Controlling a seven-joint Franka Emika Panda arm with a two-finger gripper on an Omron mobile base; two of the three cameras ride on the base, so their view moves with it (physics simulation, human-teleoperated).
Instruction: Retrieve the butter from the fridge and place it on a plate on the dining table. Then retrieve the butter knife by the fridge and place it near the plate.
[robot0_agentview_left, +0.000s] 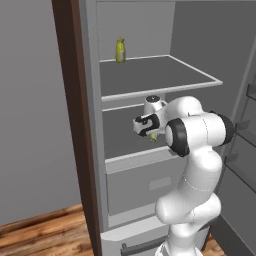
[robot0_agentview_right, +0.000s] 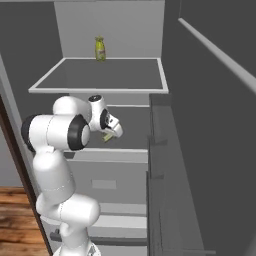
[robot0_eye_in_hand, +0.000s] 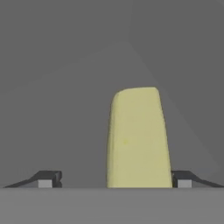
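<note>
Fridge (robot0_agentview_left: 95, 150) door stands open so the arm can reach the middle shelf (robot0_agentview_left: 125, 137), where the claw (robot0_eye_in_hand: 114, 178), jaws spread wide and gripping nothing yet, straddles the butter (robot0_eye_in_hand: 138, 138) lying on that shelf, right fingertip (robot0_eye_in_hand: 183, 179) just beside it, ready for closing.

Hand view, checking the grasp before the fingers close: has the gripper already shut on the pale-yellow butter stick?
No: the gripper stands wide open, with the pale-yellow butter stick between its fingertips.
</note>
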